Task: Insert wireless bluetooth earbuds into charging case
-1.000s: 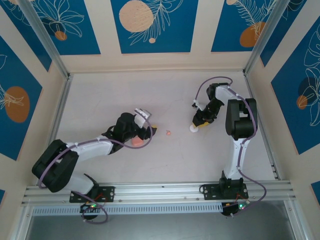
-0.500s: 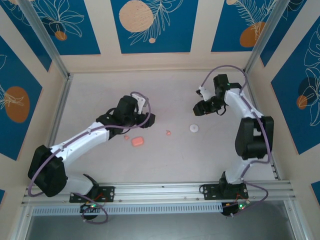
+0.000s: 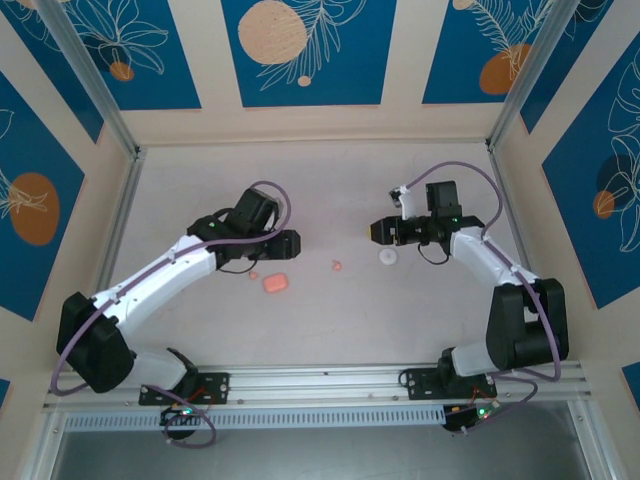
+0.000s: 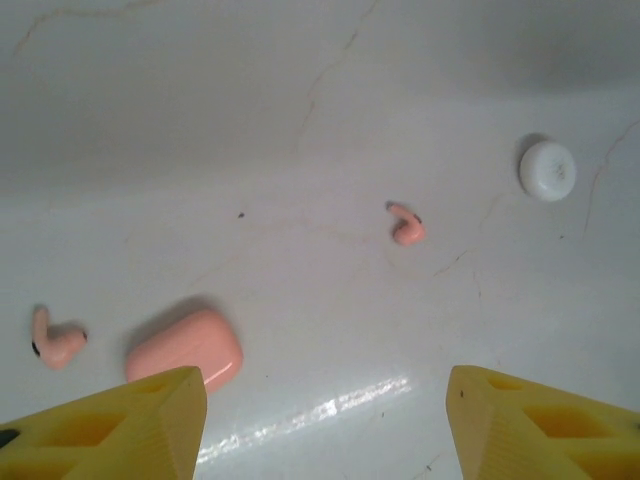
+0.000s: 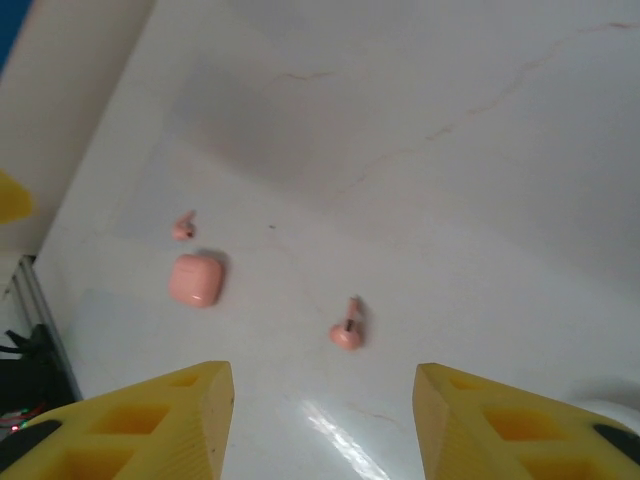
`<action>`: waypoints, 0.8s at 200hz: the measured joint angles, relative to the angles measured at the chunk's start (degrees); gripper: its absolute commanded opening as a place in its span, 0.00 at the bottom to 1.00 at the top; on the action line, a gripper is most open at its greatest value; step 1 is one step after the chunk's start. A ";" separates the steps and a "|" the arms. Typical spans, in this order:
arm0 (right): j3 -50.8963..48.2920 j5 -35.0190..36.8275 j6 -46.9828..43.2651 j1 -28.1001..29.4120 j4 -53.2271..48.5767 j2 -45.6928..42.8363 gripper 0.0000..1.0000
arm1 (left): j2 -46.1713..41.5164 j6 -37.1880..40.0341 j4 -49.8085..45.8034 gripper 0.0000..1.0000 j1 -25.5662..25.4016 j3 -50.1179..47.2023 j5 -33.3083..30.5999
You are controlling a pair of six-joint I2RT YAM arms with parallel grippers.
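Tools: our left gripper (image 4: 325,400), right gripper (image 5: 325,400) parted, empty.
Risk: tiny pale-pink plastic earbuds (image 4: 405,225) flanking salmon-pink rounded plastic case (image 4: 185,348) may skid under pinch.

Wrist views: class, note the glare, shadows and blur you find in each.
Left wrist: a bright glare streak on the table between the blurred fingers; the case casts a soft shadow. Right wrist: a glare patch near the blurred fingers, and a broad grey shadow crosses the table farther off.
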 measured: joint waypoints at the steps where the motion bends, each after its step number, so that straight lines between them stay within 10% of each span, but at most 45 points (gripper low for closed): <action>1: -0.09 -0.07 0.09 0.09 0.15 -0.11 0.51 | 0.04 -0.17 -0.11 0.65 -0.02 0.00 -0.02; 57: -5.46 -1.75 3.23 3.98 6.71 -7.30 0.51 | 2.03 -10.38 -4.17 0.84 -2.32 -0.13 -1.77; 160: -7.61 -1.70 2.93 5.49 7.48 -9.53 0.51 | 12.11 -21.16 -15.28 0.86 -3.82 4.33 -4.74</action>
